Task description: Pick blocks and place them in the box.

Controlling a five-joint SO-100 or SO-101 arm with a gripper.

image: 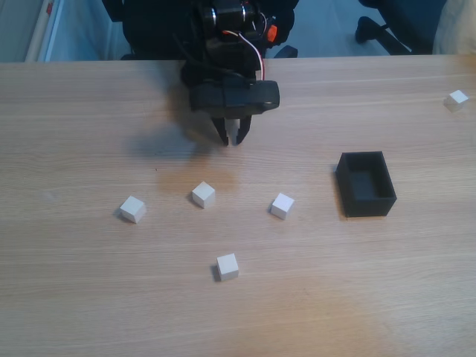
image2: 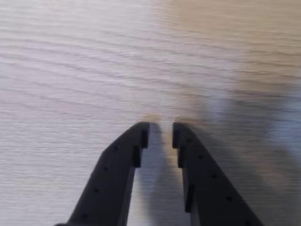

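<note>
We work on a wide wooden table (image: pixel 89 305), and the arm (image: pixel 223 44) reaches in from its far edge with the gripper (image: pixel 232 139) hanging above bare wood, its jaws a narrow gap apart with nothing between them, as the wrist view (image2: pixel 161 129) makes plain. The box (image: pixel 365 183) sits open-topped to the right in the fixed view and looks empty, so we judge the task barely begun. Four blocks lie on the near side of the gripper: one closest to it (image: pixel 203 194), one toward the box (image: pixel 282 205), one to the left (image: pixel 132 209) and one nearest the camera (image: pixel 227 266); a fifth (image: pixel 457 100) sits far off at the right edge. For the pick we should widen the jaws first, centre over the closest block, square the fingers to its faces and descend straight. The blocks lie well apart, so nothing crowds the grasp, and the way across to the box is open
</note>
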